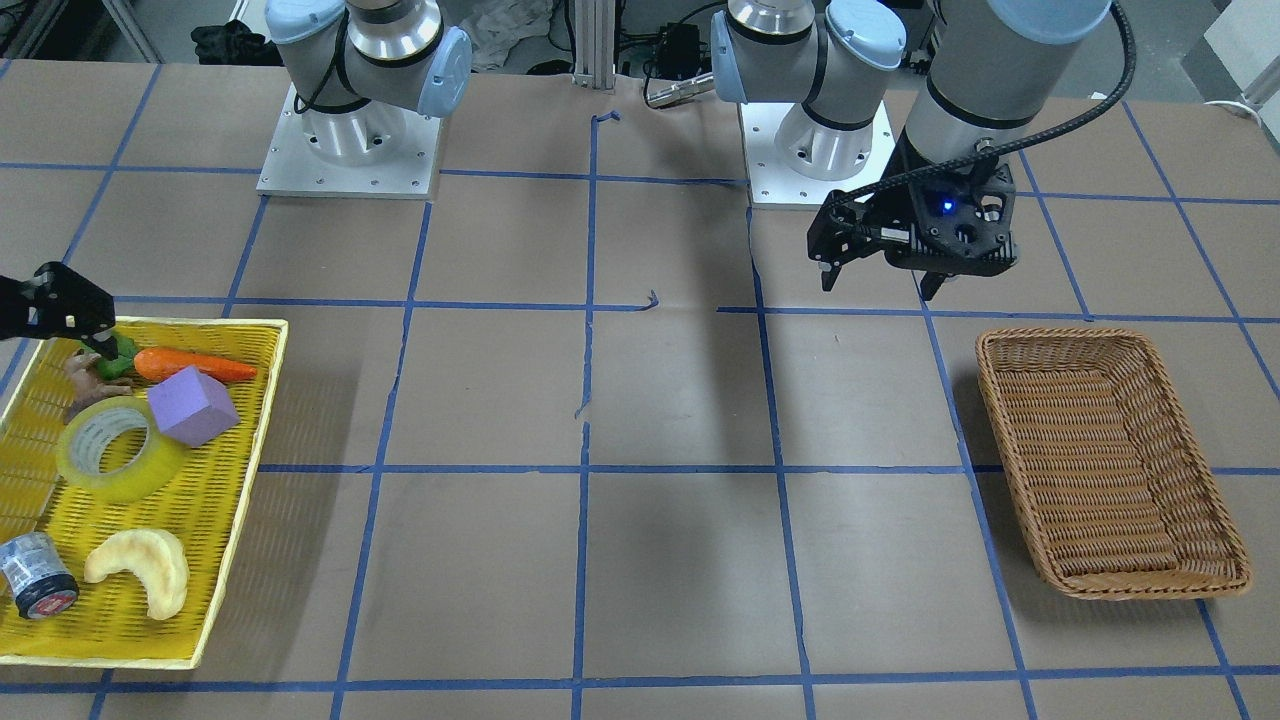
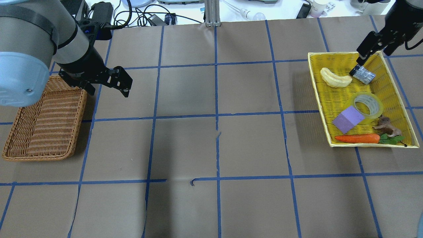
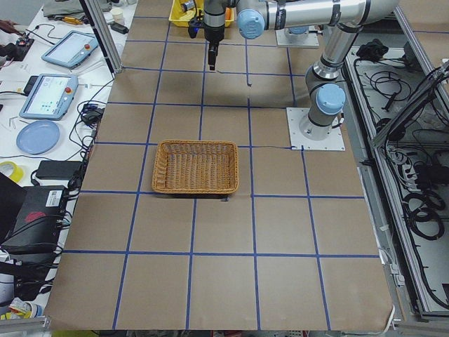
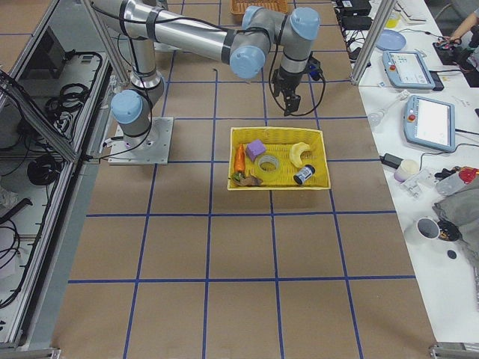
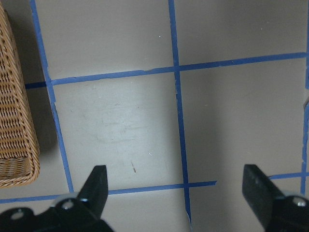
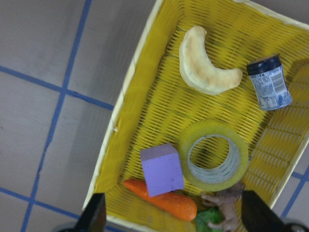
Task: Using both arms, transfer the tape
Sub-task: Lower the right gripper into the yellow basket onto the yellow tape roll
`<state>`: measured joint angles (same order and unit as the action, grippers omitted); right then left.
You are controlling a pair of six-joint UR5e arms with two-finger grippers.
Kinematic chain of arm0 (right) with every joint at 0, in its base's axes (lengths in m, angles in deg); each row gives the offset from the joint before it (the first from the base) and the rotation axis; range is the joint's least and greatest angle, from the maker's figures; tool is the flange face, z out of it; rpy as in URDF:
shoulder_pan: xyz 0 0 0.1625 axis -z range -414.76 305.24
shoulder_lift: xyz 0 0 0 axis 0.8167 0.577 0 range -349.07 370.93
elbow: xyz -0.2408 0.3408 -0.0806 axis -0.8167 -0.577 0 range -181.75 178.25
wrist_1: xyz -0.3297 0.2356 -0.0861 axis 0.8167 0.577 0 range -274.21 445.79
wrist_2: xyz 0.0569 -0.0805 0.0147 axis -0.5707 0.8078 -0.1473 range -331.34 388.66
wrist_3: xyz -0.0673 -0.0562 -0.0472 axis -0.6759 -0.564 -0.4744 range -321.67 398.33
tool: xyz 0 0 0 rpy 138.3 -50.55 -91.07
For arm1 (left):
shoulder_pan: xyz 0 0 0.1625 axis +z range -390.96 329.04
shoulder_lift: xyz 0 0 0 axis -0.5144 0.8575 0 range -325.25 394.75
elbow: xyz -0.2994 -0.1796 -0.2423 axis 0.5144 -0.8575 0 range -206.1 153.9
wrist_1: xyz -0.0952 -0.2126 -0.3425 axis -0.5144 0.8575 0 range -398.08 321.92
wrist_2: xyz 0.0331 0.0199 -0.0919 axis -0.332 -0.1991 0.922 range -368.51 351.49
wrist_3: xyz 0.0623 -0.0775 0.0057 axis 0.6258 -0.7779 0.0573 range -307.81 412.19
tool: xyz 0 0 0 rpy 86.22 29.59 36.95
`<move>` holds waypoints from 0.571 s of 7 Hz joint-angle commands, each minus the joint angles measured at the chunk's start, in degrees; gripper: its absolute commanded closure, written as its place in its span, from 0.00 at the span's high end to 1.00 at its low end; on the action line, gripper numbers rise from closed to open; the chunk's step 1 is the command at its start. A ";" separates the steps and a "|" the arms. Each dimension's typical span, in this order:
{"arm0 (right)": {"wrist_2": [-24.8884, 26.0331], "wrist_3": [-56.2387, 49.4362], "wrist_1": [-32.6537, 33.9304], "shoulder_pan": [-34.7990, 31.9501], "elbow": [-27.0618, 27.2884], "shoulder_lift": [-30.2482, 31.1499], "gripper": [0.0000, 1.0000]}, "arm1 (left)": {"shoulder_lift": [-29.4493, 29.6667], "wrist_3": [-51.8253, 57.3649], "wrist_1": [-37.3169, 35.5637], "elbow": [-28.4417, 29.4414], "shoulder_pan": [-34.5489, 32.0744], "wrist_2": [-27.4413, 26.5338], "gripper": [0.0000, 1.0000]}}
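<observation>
The yellow translucent tape [image 1: 110, 450] lies flat in the yellow tray [image 1: 268, 400] beside a purple cube. It also shows in the overhead view [image 2: 367, 105] and the right wrist view [image 6: 215, 154]. My right gripper [image 2: 375, 54] is open and empty. It hovers above the tray's far end, away from the silver-black roll and apart from the tape. Its fingers [image 6: 96, 215] frame the tray from above. My left gripper [image 2: 105, 86] is open and empty above bare table beside the wicker basket [image 2: 43, 125]. Its fingers [image 5: 99, 181] are wide apart.
The tray also holds a purple cube [image 2: 347, 119], a carrot [image 2: 357, 138], a croissant-shaped piece [image 2: 335, 78], a silver-black roll with a red end [image 1: 35, 577] and a small brown toy animal [image 2: 385, 125]. The brown table is marked with a blue tape grid.
</observation>
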<state>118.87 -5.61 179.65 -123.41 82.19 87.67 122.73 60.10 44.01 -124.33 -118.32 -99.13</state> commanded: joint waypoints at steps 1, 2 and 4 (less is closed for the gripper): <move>0.06 -14.62 11.02 6.22 3.50 -6.22 1.00 | 0.00 0.00 0.00 -0.03 0.00 0.00 1.00; 0.14 -18.51 13.60 7.38 4.38 -8.86 1.00 | 0.00 -0.09 0.00 -0.03 0.00 0.00 1.00; 1.11 -20.66 18.16 7.48 8.49 -11.43 0.99 | 0.00 0.00 0.09 -0.03 0.00 0.00 1.00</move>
<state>119.66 -24.83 194.16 -116.24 87.97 77.79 122.73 60.04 44.03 -124.36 -118.32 -99.13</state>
